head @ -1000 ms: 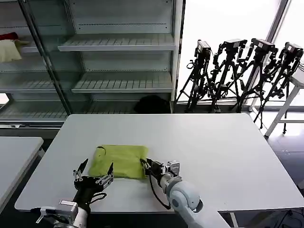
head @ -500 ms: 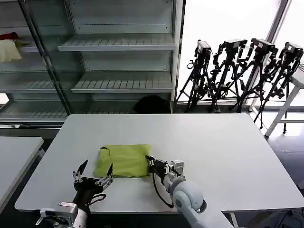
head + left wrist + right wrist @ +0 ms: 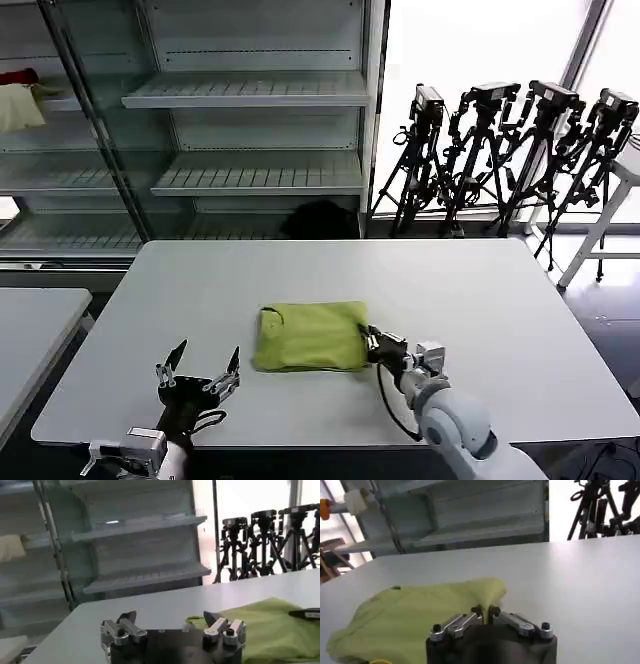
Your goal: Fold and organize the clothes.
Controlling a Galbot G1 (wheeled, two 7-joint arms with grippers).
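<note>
T-shirt [image 3: 308, 337], lime green and folded into a compact rectangle, lies flat on the white table [image 3: 480, 300] near the middle of its near half, collar end toward the robot's left. Behind the table stands an empty shelf unit [image 3: 250, 120], and to the right of that a row of tripods [image 3: 510, 150], both well clear of the shirt. The right gripper [image 3: 370, 343] is pinched tight on the shirt's right edge, where the right wrist view shows a small ridge of fabric [image 3: 485, 592] rising between the closed fingers. Because it holds only 1 edge of thin, soft cloth, any sideways pull could drag the top layer alone, sliding the layers apart and undoing the fold; a quick lift could let the lower layers droop open. A weak pinch might also slip off, leaving the shirt skewed. The left gripper [image 3: 198, 370] hovers spread wide over the table's near edge, left of the shirt and apart from it, so nothing steadies that side.
</note>
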